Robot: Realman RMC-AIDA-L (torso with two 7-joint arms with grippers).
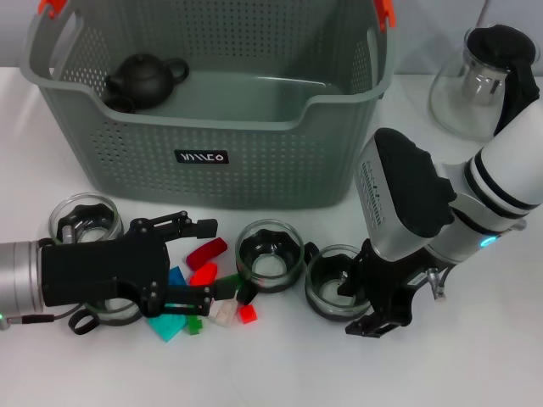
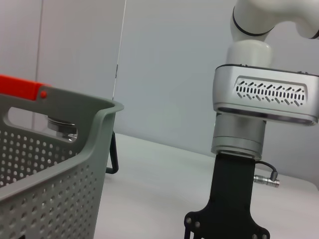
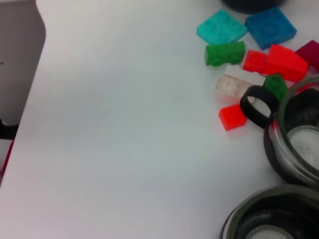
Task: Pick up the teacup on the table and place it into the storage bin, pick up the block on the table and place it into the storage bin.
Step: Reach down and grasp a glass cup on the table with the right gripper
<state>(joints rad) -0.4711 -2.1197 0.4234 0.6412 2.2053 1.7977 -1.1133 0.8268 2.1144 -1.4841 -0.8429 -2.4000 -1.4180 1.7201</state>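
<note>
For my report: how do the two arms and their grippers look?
The left gripper is black with angular fingers on a silver cylindrical wrist. The right gripper is black too, under a silver housing with a black cap and vent slots; its arm is white with black bands.

storage bin [image 1: 254, 161]: grey-green, perforated, orange clips | blocks [image 1: 199, 292]: red, blue, teal, green, clear | teapot [image 1: 142, 80]: black

A robot test bench in what looks like a lab — a bare white table [image 1: 475, 373] backed by plain pale wall panels [image 2: 164, 69], with no household furnishings in sight. Staged props crowd the surface: a perforated storage bin [image 1: 254, 161], glass teacups [image 1: 270, 254], a glass teapot [image 1: 484, 80] and loose toy blocks [image 3: 249, 55] — a tabletop trial setup.
</note>
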